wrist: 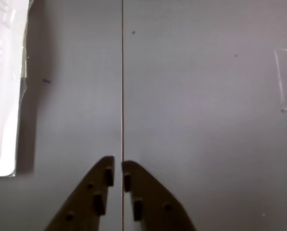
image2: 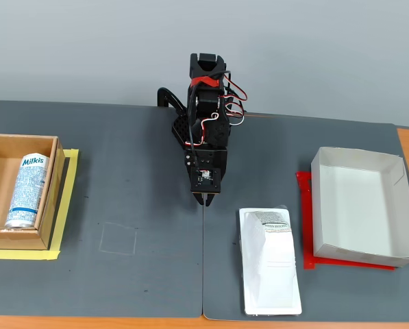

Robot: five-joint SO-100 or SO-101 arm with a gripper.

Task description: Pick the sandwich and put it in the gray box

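The sandwich (image2: 269,259) is a flat white plastic-wrapped packet with a gray label at its far end, lying on the dark mat right of the center seam; in the wrist view it shows at the left edge (wrist: 4,86). The gray box (image2: 358,205) is a light gray tray with low walls on a red sheet at the right, empty. My gripper (image2: 204,200) points down over the seam, up and left of the sandwich, apart from it. In the wrist view the gripper (wrist: 118,166) is shut and holds nothing.
A brown cardboard box (image2: 50,199) on yellow tape at the left holds a blue-white Milkis can (image2: 26,190). A faint square outline (image2: 118,240) is drawn on the mat. The mat seam (wrist: 122,72) runs under the gripper.
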